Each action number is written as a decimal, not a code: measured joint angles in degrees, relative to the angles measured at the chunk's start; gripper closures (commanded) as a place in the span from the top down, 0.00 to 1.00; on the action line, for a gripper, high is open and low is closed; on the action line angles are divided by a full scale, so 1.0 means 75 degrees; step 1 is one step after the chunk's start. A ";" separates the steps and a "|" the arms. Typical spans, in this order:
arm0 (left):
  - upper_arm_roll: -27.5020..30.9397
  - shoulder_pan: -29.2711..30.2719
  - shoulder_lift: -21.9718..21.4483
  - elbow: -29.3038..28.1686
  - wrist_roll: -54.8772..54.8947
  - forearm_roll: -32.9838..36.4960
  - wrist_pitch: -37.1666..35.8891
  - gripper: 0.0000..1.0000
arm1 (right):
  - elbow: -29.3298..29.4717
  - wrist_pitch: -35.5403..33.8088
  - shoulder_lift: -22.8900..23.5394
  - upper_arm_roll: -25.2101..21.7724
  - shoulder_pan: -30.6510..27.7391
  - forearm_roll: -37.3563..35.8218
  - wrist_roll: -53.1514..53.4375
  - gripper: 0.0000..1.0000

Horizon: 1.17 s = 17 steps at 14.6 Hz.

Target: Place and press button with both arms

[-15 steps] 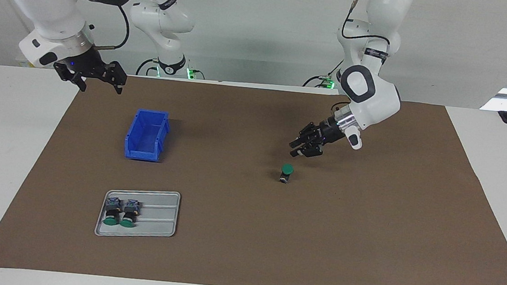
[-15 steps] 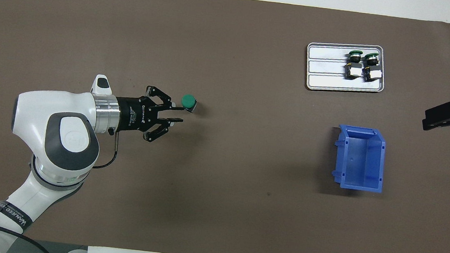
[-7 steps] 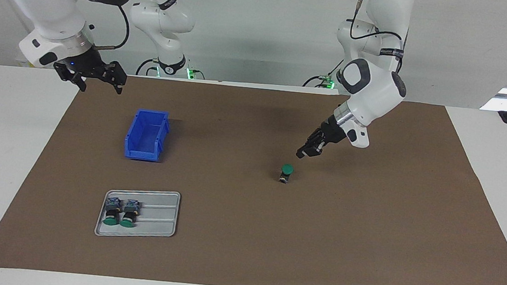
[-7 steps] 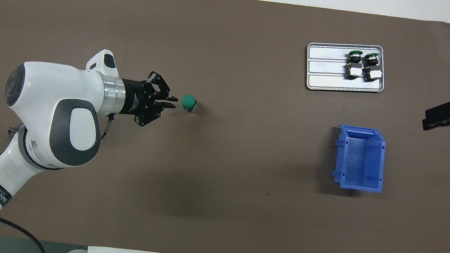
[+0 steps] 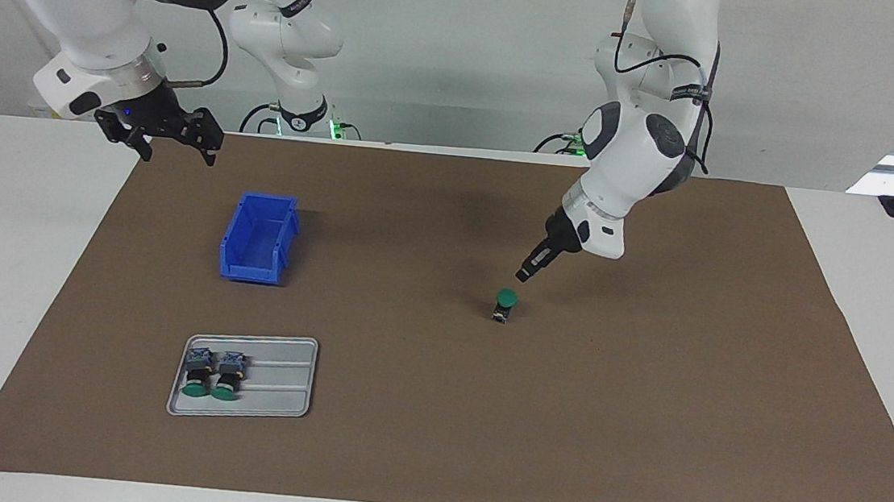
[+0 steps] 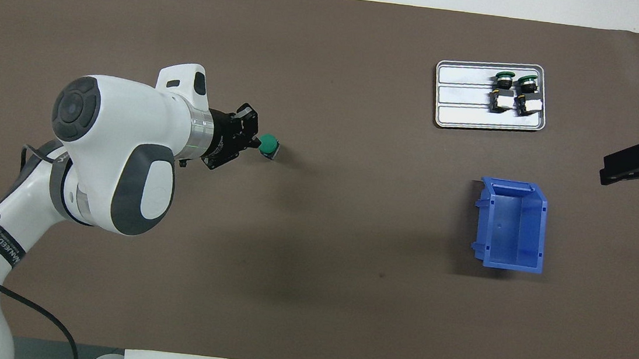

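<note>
The left gripper [image 5: 524, 275] hangs in the air just above the button [image 5: 505, 304], its fingers pressed together with nothing between them, the tip angled down toward the green cap and not yet touching it. The right gripper [image 5: 174, 138] waits up in the air with its fingers spread wide and empty, over the mat's edge toward the right arm's end of the table, well apart from the button.

The brown mat [image 5: 430, 444] covers most of the table. The blue bin [image 5: 257, 238] stands open and empty on it, well apart from the button, toward the right arm's end and a little nearer to the robots. The grey tray [image 5: 281, 386] lies farther from the robots than the button, also toward the right arm's end, with two spare buttons [image 5: 214, 375] lying side by side in it.

The button stands upright on the mat, green cap up, toward the left arm's end.
</note>
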 measured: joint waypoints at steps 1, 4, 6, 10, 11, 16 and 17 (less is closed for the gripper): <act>-0.0001 -0.0036 0.0110 0.0089 -0.0001 0.0320 -0.0001 0.00 | 0.0000 0.0000 0.0000 0.0000 0.0000 0.0000 0.0000 1.00; -0.0006 -0.0179 0.0434 0.0267 0.0002 0.0686 0.0006 0.00 | 0.0000 0.0000 0.0000 0.0000 0.0000 0.0000 0.0000 1.00; -0.0007 -0.0215 0.0538 0.0329 0.0005 0.0709 0.0008 0.00 | 0.0000 0.0000 0.0000 0.0000 0.0000 0.0000 0.0000 1.00; -0.0006 -0.0216 0.0683 0.0339 0.0023 0.0719 0.0057 0.00 | 0.0000 0.0000 0.0000 0.0000 0.0000 0.0000 0.0000 1.00; -0.0006 -0.0216 0.0716 0.0341 0.0024 0.0719 0.0077 0.00 | 0.0000 0.0000 0.0000 0.0000 0.0000 0.0000 0.0000 1.00; -0.0006 -0.0219 0.0796 0.0351 0.0035 0.0720 0.0192 0.00 | 0.0000 0.0000 0.0000 0.0000 0.0000 0.0000 0.0000 1.00; -0.0006 -0.0218 0.0801 0.0352 0.0035 0.0721 0.0197 0.00 | 0.0000 0.0000 0.0000 0.0000 0.0000 0.0000 0.0000 1.00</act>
